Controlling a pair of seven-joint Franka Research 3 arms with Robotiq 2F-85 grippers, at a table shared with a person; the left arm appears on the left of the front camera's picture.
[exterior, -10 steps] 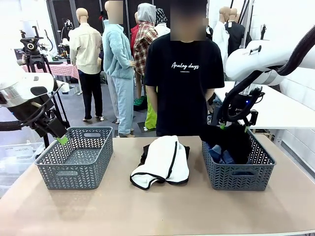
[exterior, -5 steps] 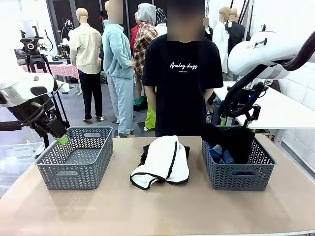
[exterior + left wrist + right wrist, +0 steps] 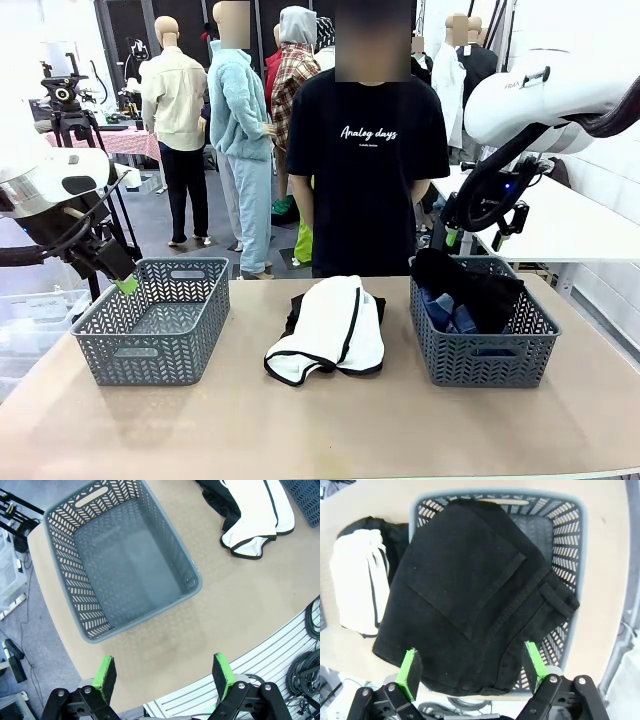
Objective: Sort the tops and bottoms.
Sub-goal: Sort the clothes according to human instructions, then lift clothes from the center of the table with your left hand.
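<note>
With left hand (image 3: 164, 674) and right hand (image 3: 478, 236) open and empty, the limp white black-edged garment (image 3: 335, 325), at nine o'clock of the filled grey lattice plastic basket (image 3: 482, 366), probably lifts by a pinched fold.

Plastic basket (image 3: 150, 350) — matt black garment (image 3: 470, 605)

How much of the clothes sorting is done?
Done: a blue denim piece and a black garment lie in the right grey plastic basket. In hand: nothing; the right gripper hangs open above it, the left gripper open too. Left: the white black-edged garment and the black piece under it on the tan table.
</note>
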